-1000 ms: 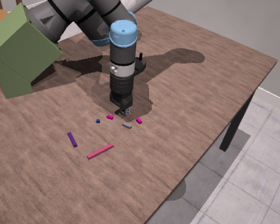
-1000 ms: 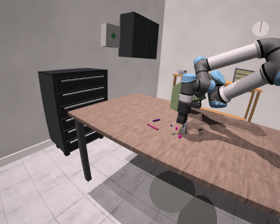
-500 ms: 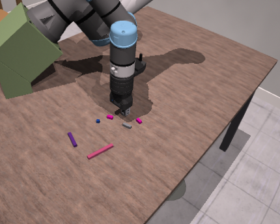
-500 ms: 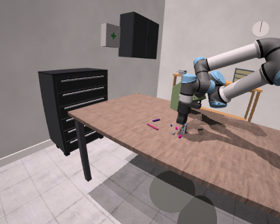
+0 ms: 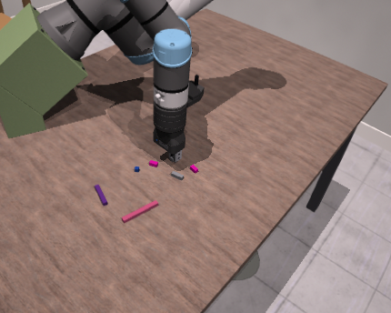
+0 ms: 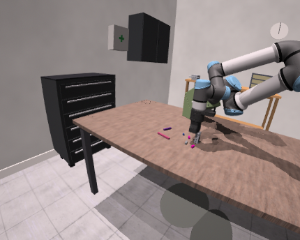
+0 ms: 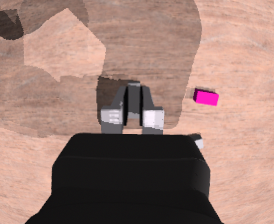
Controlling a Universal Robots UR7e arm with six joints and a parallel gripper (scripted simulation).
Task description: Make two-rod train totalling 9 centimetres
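Note:
My gripper (image 5: 175, 157) hangs straight down a little above the table and is shut on a short grey rod (image 7: 133, 103), which shows dark between the fingers in the wrist view. Another grey rod (image 5: 177, 176) lies flat just in front of the gripper. One magenta rod (image 5: 154, 163) lies to its left and another (image 5: 194, 168) to its right; one of them also shows in the wrist view (image 7: 205, 98). A small blue rod (image 5: 136, 168) lies further left. A purple rod (image 5: 101, 194) and a long pink rod (image 5: 140, 211) lie nearer the front, apart from each other.
A large green box (image 5: 28, 73) stands tilted at the table's back left, next to the arm. The table's right edge (image 5: 305, 200) drops to a tiled floor. A black chest of drawers (image 6: 79, 111) stands beyond the table's far end.

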